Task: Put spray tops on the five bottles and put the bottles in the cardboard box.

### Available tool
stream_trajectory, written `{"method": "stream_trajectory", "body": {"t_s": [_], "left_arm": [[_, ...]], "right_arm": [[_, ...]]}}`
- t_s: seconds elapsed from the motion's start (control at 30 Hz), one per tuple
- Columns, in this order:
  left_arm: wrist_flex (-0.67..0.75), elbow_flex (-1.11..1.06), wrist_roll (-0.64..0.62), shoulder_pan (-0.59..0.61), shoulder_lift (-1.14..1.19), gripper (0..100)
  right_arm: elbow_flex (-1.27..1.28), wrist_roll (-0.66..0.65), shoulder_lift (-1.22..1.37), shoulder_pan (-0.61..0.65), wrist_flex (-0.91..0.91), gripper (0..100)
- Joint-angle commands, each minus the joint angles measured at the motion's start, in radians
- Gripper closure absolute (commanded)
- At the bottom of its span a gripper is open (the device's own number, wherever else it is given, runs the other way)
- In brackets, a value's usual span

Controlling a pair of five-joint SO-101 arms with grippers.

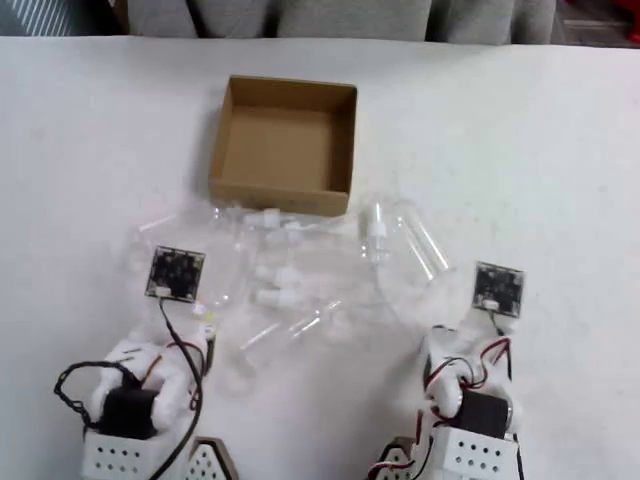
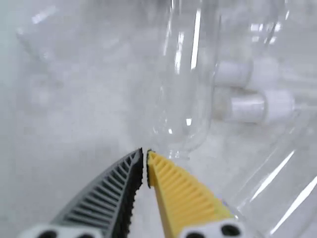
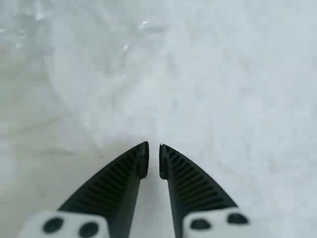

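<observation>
Several clear bottles (image 1: 424, 246) lie scattered on the table (image 1: 560, 150) just in front of the empty cardboard box (image 1: 278, 196), with white spray tops (image 1: 280, 275) loose among them. My left gripper (image 2: 145, 159) and right gripper (image 3: 153, 161) are both closed on nothing. The bottles look light, thin-walled and slippery, likely to roll or dent; I judge the stiffer neck the safest hold.
</observation>
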State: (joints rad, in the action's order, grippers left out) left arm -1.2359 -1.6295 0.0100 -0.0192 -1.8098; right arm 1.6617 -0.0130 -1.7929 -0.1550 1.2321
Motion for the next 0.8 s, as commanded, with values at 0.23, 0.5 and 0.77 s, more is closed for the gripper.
{"method": "stream_trajectory", "body": {"t_s": [0.23,0.5,0.77], "left_arm": [[0.046,0.385,0.180,-0.087,-0.012,97],[-0.003,0.509,0.209,-0.300,0.348,97],[-0.005,0.775,0.206,-0.490,0.923,83]], "right_arm": [[0.029,0.000,0.016,-0.094,-0.114,98.3],[0.029,-0.238,0.016,-0.099,-0.090,98.3],[0.029,-0.281,0.016,-0.097,-0.084,98.3]]}}
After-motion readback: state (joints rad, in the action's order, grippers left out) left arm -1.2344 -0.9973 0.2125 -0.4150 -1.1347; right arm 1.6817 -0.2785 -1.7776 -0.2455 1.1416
